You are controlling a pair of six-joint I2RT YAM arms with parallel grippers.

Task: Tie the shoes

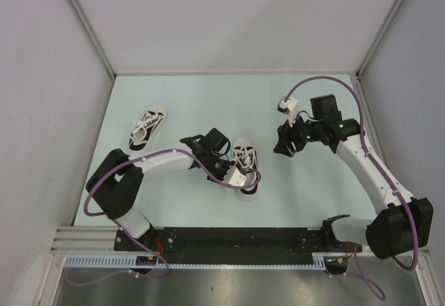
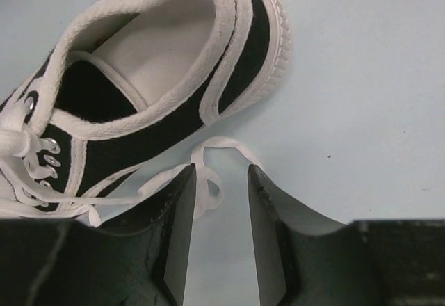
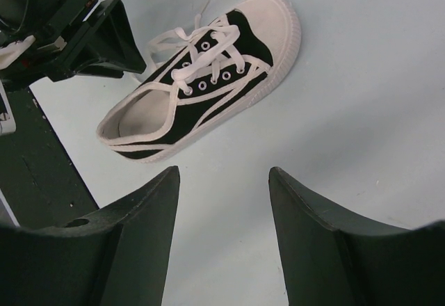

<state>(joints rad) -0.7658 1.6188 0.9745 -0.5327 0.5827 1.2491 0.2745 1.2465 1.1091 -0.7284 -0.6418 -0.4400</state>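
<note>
One black sneaker (image 1: 245, 167) with white sole and loose white laces lies mid-table, toe pointing away. It shows heel-up in the left wrist view (image 2: 174, 62) and whole in the right wrist view (image 3: 201, 83). The second shoe (image 1: 147, 129) lies at the back left. My left gripper (image 1: 231, 172) is open, low at the centre shoe's left side near the heel. A loose lace loop (image 2: 226, 140) lies on the table at its fingertips (image 2: 222, 169), touching the left finger. My right gripper (image 1: 284, 146) is open and empty above the table, right of that shoe (image 3: 224, 172).
The pale blue table (image 1: 313, 188) is walled by grey panels at the back and both sides. The left arm's wrist (image 3: 69, 28) shows in the right wrist view beside the shoe's laces. A black rail (image 1: 229, 240) runs along the near edge.
</note>
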